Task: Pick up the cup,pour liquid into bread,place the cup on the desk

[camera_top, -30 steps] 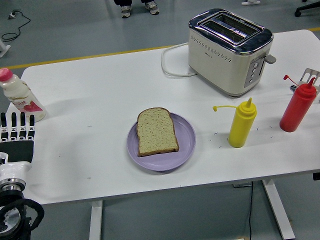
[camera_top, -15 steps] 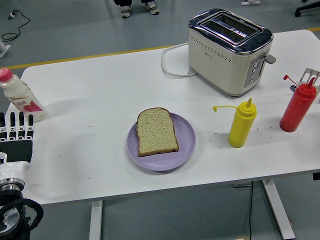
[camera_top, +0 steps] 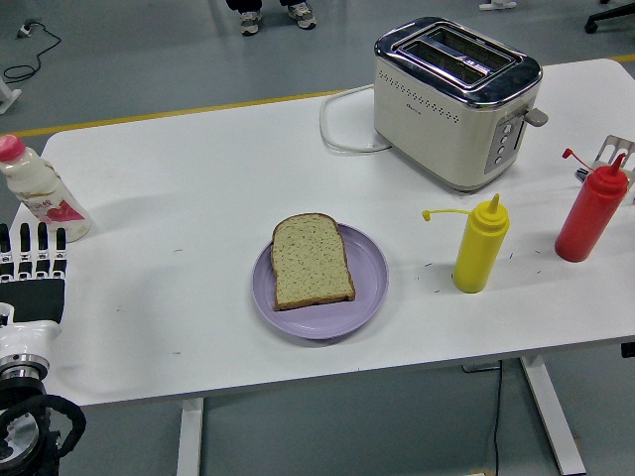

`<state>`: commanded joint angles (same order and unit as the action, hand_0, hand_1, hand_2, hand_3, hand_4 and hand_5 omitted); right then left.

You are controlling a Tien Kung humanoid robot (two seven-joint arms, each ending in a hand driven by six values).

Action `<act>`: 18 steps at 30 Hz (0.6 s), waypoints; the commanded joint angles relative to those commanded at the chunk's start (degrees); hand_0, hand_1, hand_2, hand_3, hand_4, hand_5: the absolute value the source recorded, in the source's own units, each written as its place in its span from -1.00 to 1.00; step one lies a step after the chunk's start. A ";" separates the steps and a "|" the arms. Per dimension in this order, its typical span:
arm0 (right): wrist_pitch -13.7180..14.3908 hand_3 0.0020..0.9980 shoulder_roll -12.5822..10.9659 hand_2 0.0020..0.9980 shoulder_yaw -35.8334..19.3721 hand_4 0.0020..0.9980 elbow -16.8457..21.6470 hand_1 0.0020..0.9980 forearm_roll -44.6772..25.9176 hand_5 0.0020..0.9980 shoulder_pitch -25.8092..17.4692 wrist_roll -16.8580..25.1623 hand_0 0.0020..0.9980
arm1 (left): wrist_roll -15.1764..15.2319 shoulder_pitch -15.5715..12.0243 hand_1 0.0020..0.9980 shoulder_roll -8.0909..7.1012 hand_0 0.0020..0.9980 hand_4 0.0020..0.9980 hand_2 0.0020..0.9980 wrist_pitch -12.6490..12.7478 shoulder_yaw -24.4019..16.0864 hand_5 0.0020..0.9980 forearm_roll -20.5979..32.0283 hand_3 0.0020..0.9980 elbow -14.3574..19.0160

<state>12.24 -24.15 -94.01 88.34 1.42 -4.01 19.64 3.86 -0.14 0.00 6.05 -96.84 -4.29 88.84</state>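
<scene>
Head view: a white table (camera_top: 198, 178) fills most of the picture, its near edge running along the bottom. Near the middle sits a lilac plate (camera_top: 365, 288) with one slice of bread (camera_top: 311, 260) lying flat on it, crust rounded toward the far side. To the right of the plate stands a yellow squeeze bottle (camera_top: 481, 246), upright, its cap hanging off to the left on a thin strap. Further right, near the table's right edge, stands a red squeeze bottle (camera_top: 592, 211), also upright, with a metal rack (camera_top: 615, 151) partly showing behind it at the picture's edge. At the back of the table, right of the middle, is a cream and chrome toaster (camera_top: 456, 99) with two empty slots; its white cord (camera_top: 337, 124) loops on the table to its left.

At the far left edge stands a small milk bottle (camera_top: 40, 193) with a pink cap and pink label, upright. No cup as such shows; this bottle is the nearest container to the robot's left hand (camera_top: 33, 263). That hand lies flat at the table's left edge, just on the near side of the bottle, fingers (camera_top: 43, 241) stretched out straight and pointing away, holding nothing and not touching the bottle. At the very top, a person's shoes (camera_top: 273, 15) stand on the grey floor.
</scene>
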 joint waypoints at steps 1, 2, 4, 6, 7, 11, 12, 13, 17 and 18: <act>-0.22 0.56 0.04 0.53 -0.22 0.04 -0.17 0.55 -0.27 -0.21 0.11 -0.37 0.65 | 0.00 -0.02 0.74 0.00 0.72 0.43 0.87 0.00 0.04 1.00 0.00 0.71 0.00; -0.46 0.56 0.08 0.53 -0.45 0.04 -0.34 0.55 -0.53 -0.21 0.23 -0.77 0.65 | -0.01 -0.03 0.74 0.00 0.72 0.43 0.87 0.01 0.08 1.00 0.01 0.71 -0.01; -1.04 0.56 0.18 0.53 -0.96 0.04 -0.74 0.55 -1.13 -0.21 0.49 -1.67 0.65 | 0.00 -0.07 0.74 0.00 0.72 0.43 0.87 0.01 0.14 1.00 0.01 0.71 -0.01; -1.79 0.55 0.35 0.53 -1.57 0.03 -1.23 0.53 -1.92 -0.17 0.74 -2.79 0.64 | 0.00 -0.12 0.74 0.00 0.72 0.43 0.87 0.00 0.19 1.00 0.02 0.71 -0.01; -2.13 0.55 0.47 0.53 -1.89 0.03 -1.48 0.53 -2.38 -0.17 0.80 -3.34 0.64 | 0.00 -0.14 0.74 0.00 0.72 0.43 0.87 0.00 0.19 1.00 0.02 0.71 0.00; -3.19 0.55 1.00 0.53 -3.03 0.03 -2.27 0.53 -4.25 -0.17 0.83 -5.14 0.64 | 0.02 -0.31 0.74 0.00 0.72 0.43 0.87 -0.01 0.12 1.00 0.01 0.71 0.05; -3.30 0.56 1.08 0.54 -3.18 0.03 -2.37 0.54 -4.49 -0.09 0.83 -5.36 0.65 | 0.02 -0.34 0.74 0.00 0.72 0.43 0.87 -0.01 0.10 1.00 0.01 0.71 0.06; -3.39 0.56 1.19 0.54 -3.36 0.03 -2.46 0.54 -4.70 -0.09 0.82 -5.56 0.65 | 0.02 -0.36 0.74 0.00 0.72 0.43 0.87 -0.01 0.09 1.00 0.01 0.71 0.07; -3.76 0.56 1.88 0.54 -4.45 0.03 -2.74 0.54 -5.12 -0.09 0.80 -6.22 0.65 | 0.03 -0.49 0.74 0.00 0.72 0.43 0.87 -0.01 0.08 1.00 0.01 0.71 0.10; -3.82 0.56 1.98 0.54 -4.64 0.03 -2.79 0.55 -5.14 -0.07 0.81 -6.31 0.65 | 0.03 -0.51 0.74 0.00 0.72 0.43 0.87 -0.01 0.08 1.00 0.01 0.71 0.11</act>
<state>8.41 -22.17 -98.65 85.55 -3.73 -3.19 13.34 3.89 -0.65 0.00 6.03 -96.75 -4.29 88.94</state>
